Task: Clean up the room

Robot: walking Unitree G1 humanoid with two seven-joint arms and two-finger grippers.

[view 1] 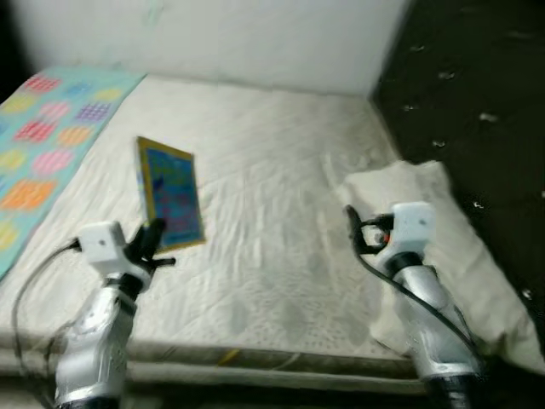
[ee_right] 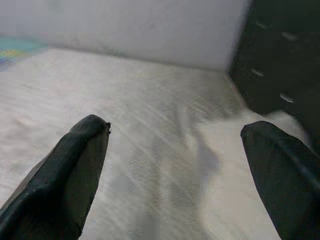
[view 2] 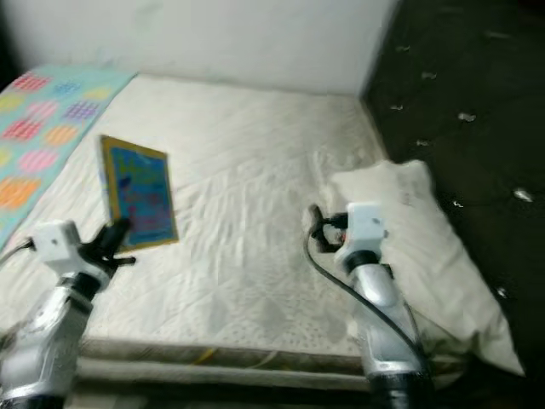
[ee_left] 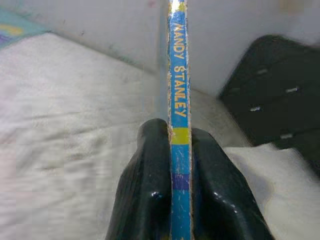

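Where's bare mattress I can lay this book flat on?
The widest free patch is the middle of the mattress, between the book in the left gripper and the pillow, up to the wall. It is crowded on the right, where the open right gripper hovers by the pillow; the patterned blanket covers the left.

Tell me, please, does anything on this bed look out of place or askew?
The blue book is the odd item above the mattress, and the left gripper has its fingers shut on its spine. The pillow lies skewed, against the headboard at the bed's right edge.
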